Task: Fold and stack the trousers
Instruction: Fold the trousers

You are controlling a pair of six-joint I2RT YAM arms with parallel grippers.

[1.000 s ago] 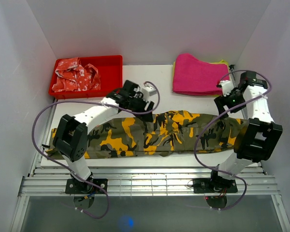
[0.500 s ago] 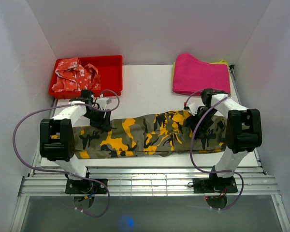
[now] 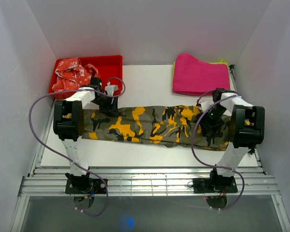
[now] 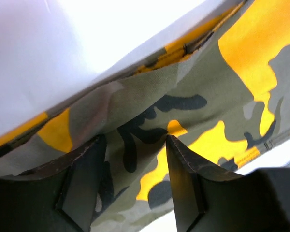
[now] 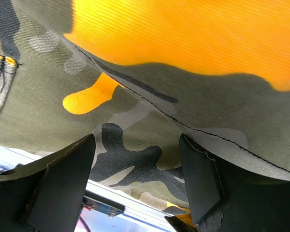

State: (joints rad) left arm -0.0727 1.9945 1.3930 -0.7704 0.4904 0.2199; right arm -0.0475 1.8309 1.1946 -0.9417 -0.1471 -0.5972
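The camouflage trousers (image 3: 150, 125) lie stretched left to right across the middle of the white table (image 3: 145, 82), folded into a long narrow strip. My left gripper (image 3: 108, 104) is down at the far edge of their left end. In the left wrist view it (image 4: 135, 140) is open, with the cloth (image 4: 198, 87) lying flat between and beyond its fingers. My right gripper (image 3: 210, 118) is over their right end. In the right wrist view it (image 5: 137, 140) is open close over the cloth (image 5: 135, 96), holding nothing.
A red bin (image 3: 113, 67) at the back left holds a red-and-white garment (image 3: 75, 72). A folded pink cloth (image 3: 200, 72) lies at the back right. A slatted metal rail (image 3: 145, 181) runs along the table's front edge. White walls close in both sides.
The trousers have shifted away from the front edge toward the middle and lie as a shorter strip. The left arm swung left to the cloth's left end; the right arm came down onto its right end.
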